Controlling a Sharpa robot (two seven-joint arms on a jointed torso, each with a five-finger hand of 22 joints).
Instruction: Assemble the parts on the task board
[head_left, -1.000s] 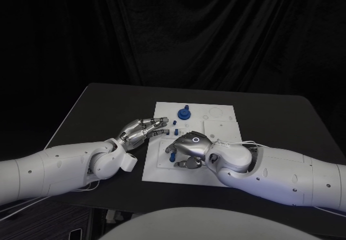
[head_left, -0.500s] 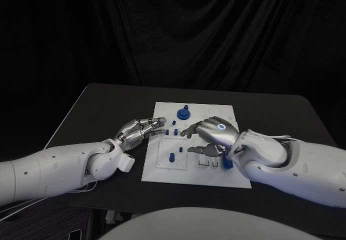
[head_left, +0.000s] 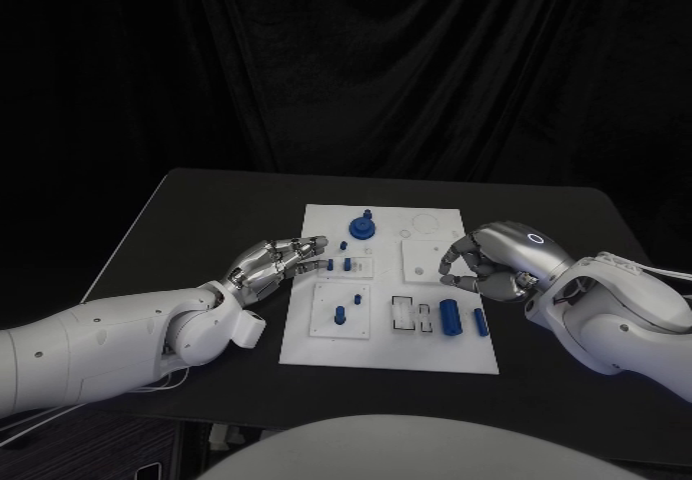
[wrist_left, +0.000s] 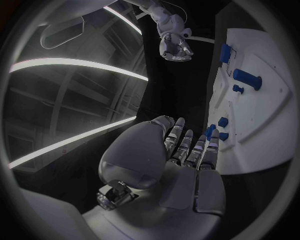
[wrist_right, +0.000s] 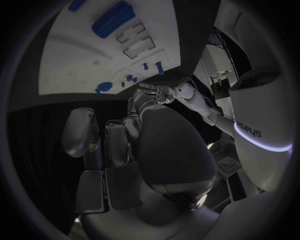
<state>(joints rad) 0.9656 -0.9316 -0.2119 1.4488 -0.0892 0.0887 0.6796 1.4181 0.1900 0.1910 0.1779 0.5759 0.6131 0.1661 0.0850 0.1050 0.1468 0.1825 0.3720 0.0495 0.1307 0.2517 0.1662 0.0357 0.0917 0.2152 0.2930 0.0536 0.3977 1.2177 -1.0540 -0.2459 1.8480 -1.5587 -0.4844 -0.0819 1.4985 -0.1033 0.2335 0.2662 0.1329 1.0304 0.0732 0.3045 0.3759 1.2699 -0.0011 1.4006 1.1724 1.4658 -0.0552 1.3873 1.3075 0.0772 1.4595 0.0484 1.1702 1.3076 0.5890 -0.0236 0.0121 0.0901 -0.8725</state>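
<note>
Black cloth hangs behind the black surface. On it lies the flat white task board, with small blue parts lying and standing on it. The left hand hovers at the board's left edge, fingers stretched out, holding nothing. The right hand hovers over the board's right edge, fingers curled in, holding nothing.

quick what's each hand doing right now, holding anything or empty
Left hand: open, fingers out at the task board's left edge, holding nothing.
Right hand: fingers curled, holding nothing.
</note>
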